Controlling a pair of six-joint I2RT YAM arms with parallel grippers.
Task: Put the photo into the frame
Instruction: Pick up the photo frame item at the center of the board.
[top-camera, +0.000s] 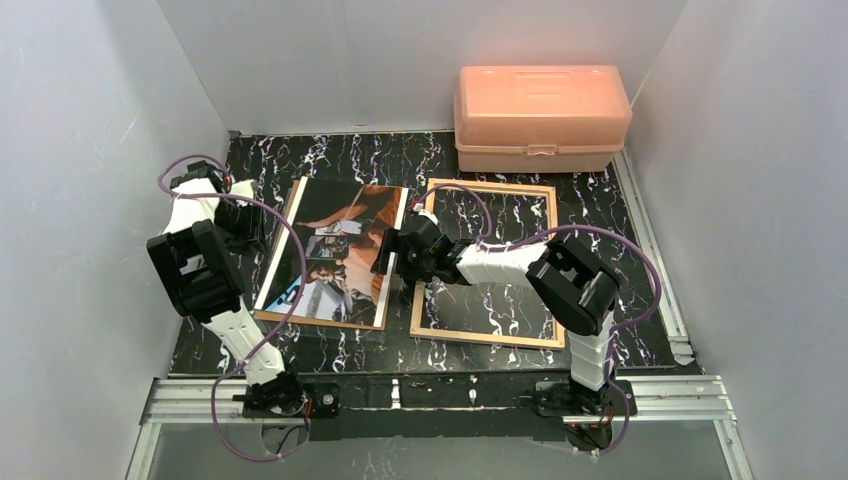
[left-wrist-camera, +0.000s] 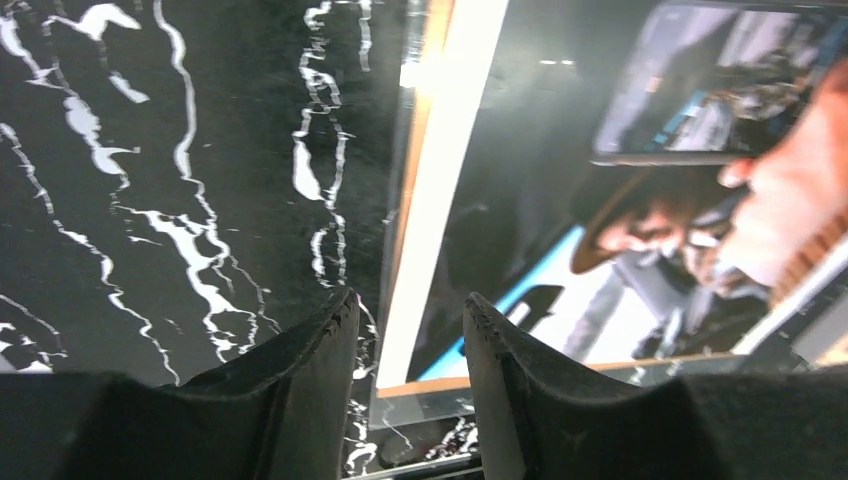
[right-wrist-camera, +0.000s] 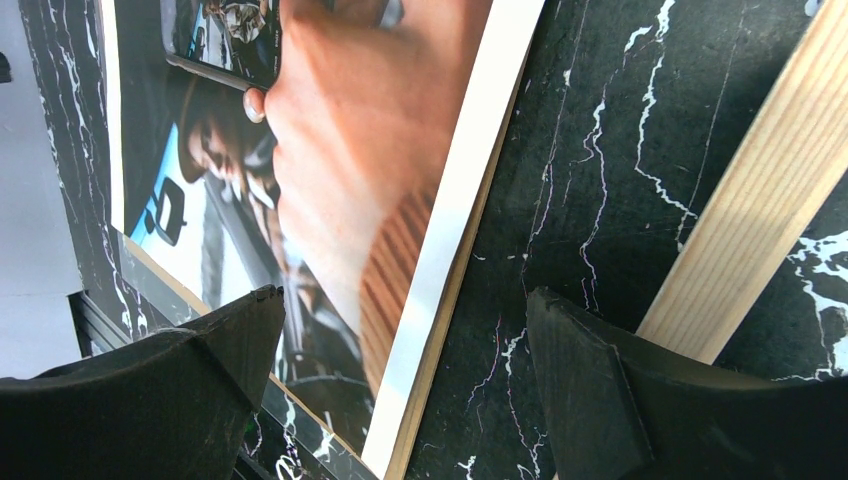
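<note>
Two claws are at work. The left claw (left-wrist-camera: 405, 300) points down with its two fingers a narrow gap apart. The white left border of the single photo (left-wrist-camera: 600, 200) runs through that gap. Whether the fingers touch that edge I cannot tell.

The right claw (right-wrist-camera: 403, 293) is spread wide and grips nothing. Under its left finger lies the photo's right part. Under the gap lie the photo's right border, the thin brown board (right-wrist-camera: 440, 370) beneath it, and a strip of black marbled table (right-wrist-camera: 580, 150). Just beside its right finger runs one light wood rail of the single frame (right-wrist-camera: 760, 200).

The frame lies flat with its wood side up, apart from the photo and to the claw's right. One pale orange box (top-camera: 540, 115) stands well beyond both claws.

Each of the two arms rises from its base to a raised, bent elbow. The right forearm reaches leftward across the frame. The left arm runs up beside the photo's left edge, and its wrist turns in toward that edge.
</note>
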